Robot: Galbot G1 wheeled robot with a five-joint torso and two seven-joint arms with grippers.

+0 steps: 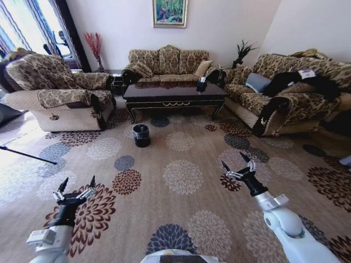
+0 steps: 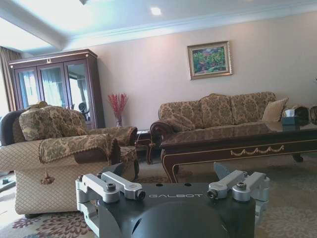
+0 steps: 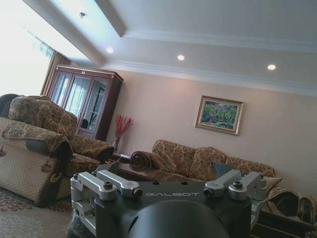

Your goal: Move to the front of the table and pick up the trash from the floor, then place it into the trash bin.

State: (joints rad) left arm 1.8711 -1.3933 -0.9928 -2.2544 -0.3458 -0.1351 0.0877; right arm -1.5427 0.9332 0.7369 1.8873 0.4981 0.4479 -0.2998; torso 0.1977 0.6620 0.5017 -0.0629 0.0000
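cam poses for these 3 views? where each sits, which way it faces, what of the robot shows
Head: high, looking forward and down at carpet, table, trash bin; left end effector and right end effector open, held raised.
Left wrist: raised, level, facing the table apron; own linkage in front.
Right wrist: tilted up at the ceiling.
Shared: framed painting.

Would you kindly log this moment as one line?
left gripper: open, raised | right gripper: open, raised | trash bin: before table
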